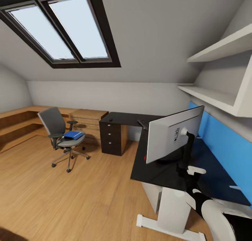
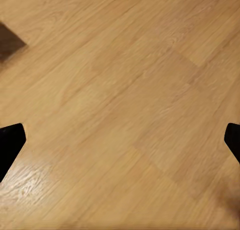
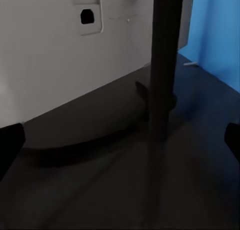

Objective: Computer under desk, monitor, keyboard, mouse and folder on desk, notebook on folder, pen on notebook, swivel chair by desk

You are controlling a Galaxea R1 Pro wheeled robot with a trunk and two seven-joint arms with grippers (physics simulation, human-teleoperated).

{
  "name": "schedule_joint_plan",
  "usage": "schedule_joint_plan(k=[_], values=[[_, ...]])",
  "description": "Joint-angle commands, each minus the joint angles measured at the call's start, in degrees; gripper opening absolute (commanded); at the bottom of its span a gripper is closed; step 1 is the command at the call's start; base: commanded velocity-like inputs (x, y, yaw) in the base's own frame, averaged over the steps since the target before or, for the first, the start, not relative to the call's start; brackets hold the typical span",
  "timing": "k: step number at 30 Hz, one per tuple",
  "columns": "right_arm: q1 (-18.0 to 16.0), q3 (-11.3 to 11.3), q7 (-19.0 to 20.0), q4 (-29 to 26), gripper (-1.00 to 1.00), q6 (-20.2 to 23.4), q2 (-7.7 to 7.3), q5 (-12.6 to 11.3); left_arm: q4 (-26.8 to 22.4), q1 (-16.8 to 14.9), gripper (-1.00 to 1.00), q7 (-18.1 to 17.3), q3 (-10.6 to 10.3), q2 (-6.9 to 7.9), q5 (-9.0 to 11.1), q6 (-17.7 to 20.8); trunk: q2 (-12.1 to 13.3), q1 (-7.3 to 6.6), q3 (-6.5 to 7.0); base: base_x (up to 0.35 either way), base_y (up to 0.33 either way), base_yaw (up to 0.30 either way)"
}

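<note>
While the right gripper stands with its two black fingertips spread wide at the frame edges and nothing between them, it looks straight at the thin black neck of the wide flat monitor, white back toward it, round black base resting on the glossy black L-shaped desk. Neck upright, just ahead of the open jaws; screen's long axis runs across the line of approach. Right arm is clearly the nearer one to the monitor; its white forearm reaches in toward the screen's back, bright blue wall panel beyond. Left gripper, also wide open and empty, hangs over bare light wooden floor, well apart from the desk. Farther out: grey swivel chair with chrome star base stands on the floor well apart from the desk, flat bright blue folder lying on its seat. Small dark object on the far desk wing above the drawer unit, too small to name. Judgement: any adjusting of the monitor falls to the right arm; the folder lies far leftward and calls for driving over.
</note>
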Motion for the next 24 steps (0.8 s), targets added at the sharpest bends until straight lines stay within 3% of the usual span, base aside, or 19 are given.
schedule_joint_plan(k=[1, 7, 15, 24], values=[[-0.1, -0.1, 0.1, 0.0, 1.00, -0.1, 0.02, -0.3, 0.0, 0.0, 1.00, 0.2, -0.2, 0.05, 0.5, -0.2, -0.1, -0.01, -0.06, -0.229, 0.258, 0.000], [-0.1, -0.3, 0.0, -0.1, 1.00, 2.4, 0.03, -0.5, 0.1, 0.0, 1.00, 0.1, -0.2, -0.01, 0.5, -0.2, -0.1, -0.01, -0.06, -0.191, 0.257, 0.000], [-0.1, -0.7, 0.0, -5.1, 1.00, 12.9, -0.03, -0.8, 0.2, 0.0, 1.00, 0.1, -0.2, -0.02, 0.6, -0.2, -0.1, -0.01, -0.06, -0.102, 0.232, 0.000], [-0.1, -1.3, -0.2, -14.6, 1.00, 26.7, 0.13, -0.8, 0.3, 0.0, 1.00, 0.1, -0.4, -0.12, 0.5, -0.2, -0.1, -0.01, -0.06, -0.019, 0.052, 0.000]])
